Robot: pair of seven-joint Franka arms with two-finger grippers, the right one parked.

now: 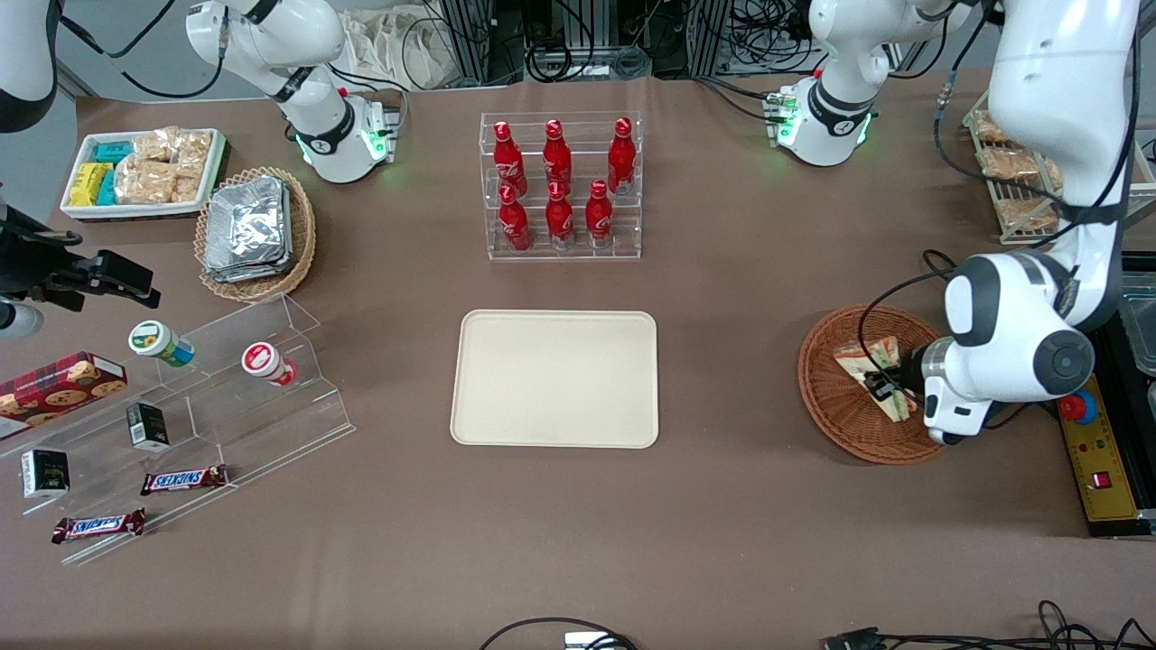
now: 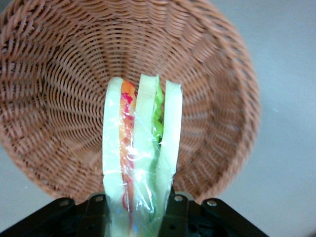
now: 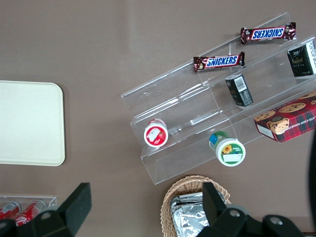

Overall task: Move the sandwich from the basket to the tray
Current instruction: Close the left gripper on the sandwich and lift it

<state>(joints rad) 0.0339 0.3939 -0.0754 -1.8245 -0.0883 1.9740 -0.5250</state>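
Gripper point(image 1: 883, 386): down in the basket point(image 1: 835, 402), jaws closed on the sandwich point(image 2: 140, 158).
Tray point(image 1: 555, 377): well apart, bare.
Risk: slick wrap may slip; squeezing could crush bread.

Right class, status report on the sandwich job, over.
Claw down in the basket, shut on the sandwich. Sandwich not yet lifted out. Tray bare, open table between basket and tray.

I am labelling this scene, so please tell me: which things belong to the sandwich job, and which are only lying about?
Job: sandwich, basket, tray, gripper shut on the sandwich in the basket.

Lying about: cola bottles, foil packs, Snickers bars, cookie box.
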